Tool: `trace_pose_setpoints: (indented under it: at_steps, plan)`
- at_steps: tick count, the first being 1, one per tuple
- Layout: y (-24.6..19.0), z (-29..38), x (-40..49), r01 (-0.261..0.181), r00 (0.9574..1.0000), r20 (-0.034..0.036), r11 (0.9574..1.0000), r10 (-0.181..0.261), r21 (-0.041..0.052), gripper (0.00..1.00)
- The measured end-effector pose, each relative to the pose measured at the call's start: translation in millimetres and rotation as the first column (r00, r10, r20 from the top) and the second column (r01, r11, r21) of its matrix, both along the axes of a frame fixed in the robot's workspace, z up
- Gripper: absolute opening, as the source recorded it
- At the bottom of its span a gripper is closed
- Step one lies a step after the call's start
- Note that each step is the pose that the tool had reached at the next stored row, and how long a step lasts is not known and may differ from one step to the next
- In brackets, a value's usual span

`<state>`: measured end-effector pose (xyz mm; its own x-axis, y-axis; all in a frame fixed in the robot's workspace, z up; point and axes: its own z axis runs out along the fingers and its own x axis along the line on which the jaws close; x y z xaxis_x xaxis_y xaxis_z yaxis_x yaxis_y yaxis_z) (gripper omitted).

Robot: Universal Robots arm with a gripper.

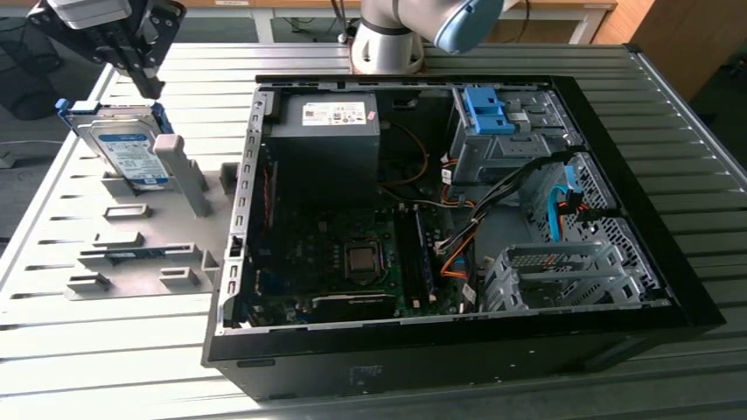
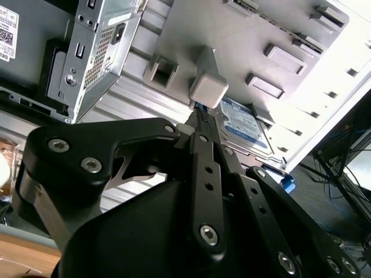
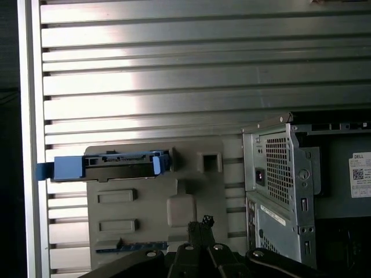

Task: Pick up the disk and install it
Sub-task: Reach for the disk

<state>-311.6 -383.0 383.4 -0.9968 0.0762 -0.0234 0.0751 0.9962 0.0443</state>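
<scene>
The disk is a silver drive with a white-and-blue label in a blue plastic frame. It stands on edge in a grey fixture at the exterior view's left. My gripper hangs just above the disk's upper edge without touching it, its fingers shut together on nothing. In the first wrist view the disk shows edge-on as a blue strip, with the gripper off to one side over the fixture. In the second wrist view the gripper points at a grey post, and the disk's label lies beyond.
An open computer case lies flat in the middle of the slatted metal table. It holds a power supply, a motherboard and a drive bay with a blue clip. The arm's base stands behind the case.
</scene>
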Motion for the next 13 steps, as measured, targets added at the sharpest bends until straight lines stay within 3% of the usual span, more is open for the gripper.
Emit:
trace_pose_setpoints:
  at_steps: [13]
  plan:
    - [1.5,-0.5,-9.1,0.000,1.0000,0.0000,1.0000,0.000,0.0000,0.11]
